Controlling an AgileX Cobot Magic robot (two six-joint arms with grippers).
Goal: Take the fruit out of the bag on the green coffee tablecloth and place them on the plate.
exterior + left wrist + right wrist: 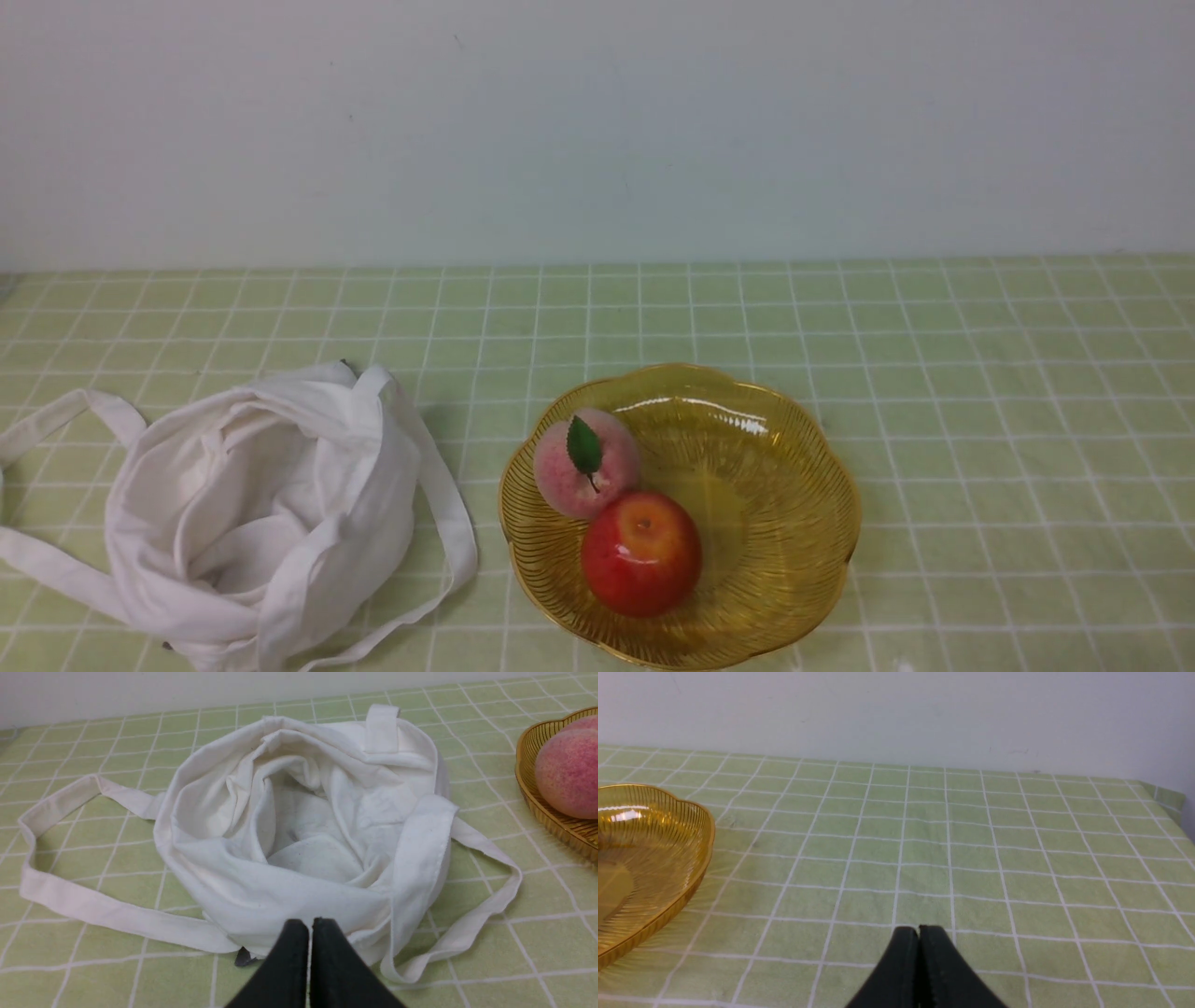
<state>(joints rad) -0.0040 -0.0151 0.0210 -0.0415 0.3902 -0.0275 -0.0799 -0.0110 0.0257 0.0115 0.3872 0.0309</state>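
The pale-pink peach (586,464) with a dark green leaf lies in the amber scalloped plate (794,439) on the light green grid tablecloth (980,420). A glossy red-and-yellow apple (642,553) lies in the plate in front of the peach, touching it. The white cloth bag (261,513) sits open to the left of the plate; its inside shows only cloth in the left wrist view (303,826). My left gripper (310,924) is shut and empty, just short of the bag's near edge. My right gripper (919,931) is shut and empty over bare cloth, to the right of the plate (649,858). Neither gripper shows in the front view.
The bag's long straps (56,420) trail over the cloth to its left and right (448,523). A pale wall (597,131) closes the back of the table. The tablecloth's far right corner (1164,795) drops off in the right wrist view. The peach (567,772) shows in the left wrist view.
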